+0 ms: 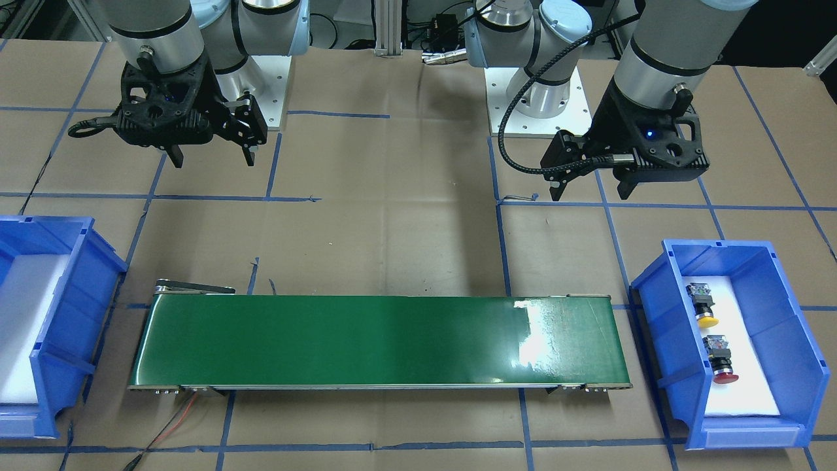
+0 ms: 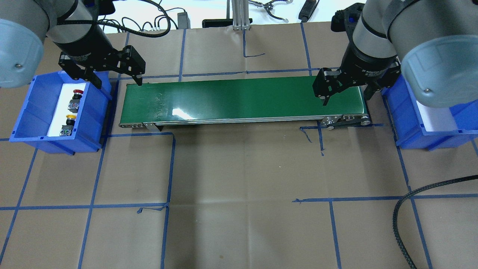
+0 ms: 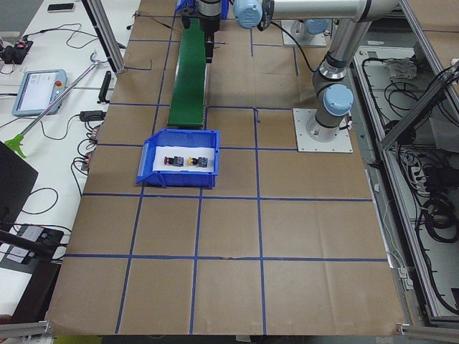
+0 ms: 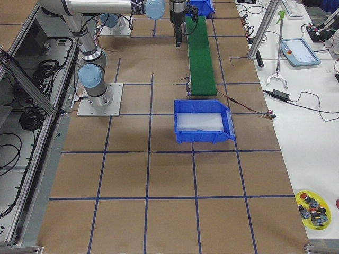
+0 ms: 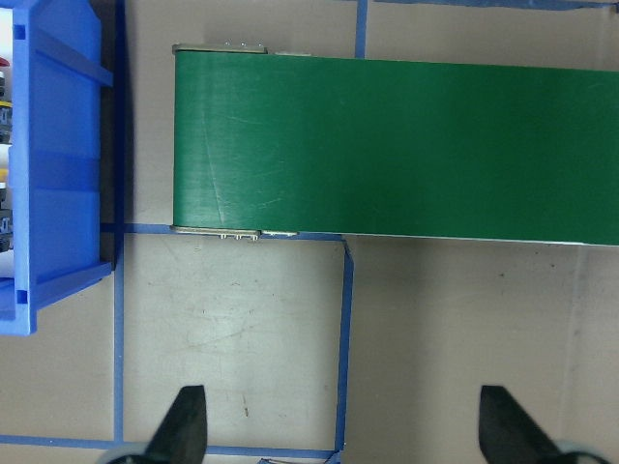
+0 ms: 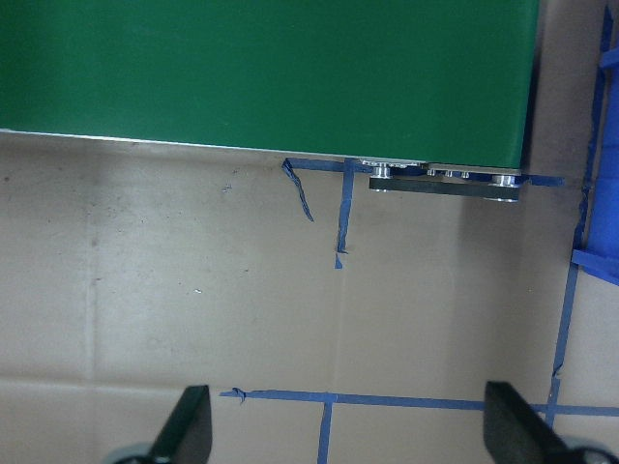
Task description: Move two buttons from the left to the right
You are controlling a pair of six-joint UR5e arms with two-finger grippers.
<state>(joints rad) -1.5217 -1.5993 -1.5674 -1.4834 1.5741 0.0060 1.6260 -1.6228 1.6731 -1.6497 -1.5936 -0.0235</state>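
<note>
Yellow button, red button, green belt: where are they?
yellow button (image 1: 702,305), front-facing view, on its black body.
red button (image 1: 719,358), front-facing view, on its black body.
green belt (image 1: 366,340), front-facing view, middle of its surface.

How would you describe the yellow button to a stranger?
Beyond the end of the green conveyor belt on the robot's left stands a blue bin with two push-buttons. The yellow button lies nearer the robot; its cap is yellow, while the red button beside it has a red cap.
</note>
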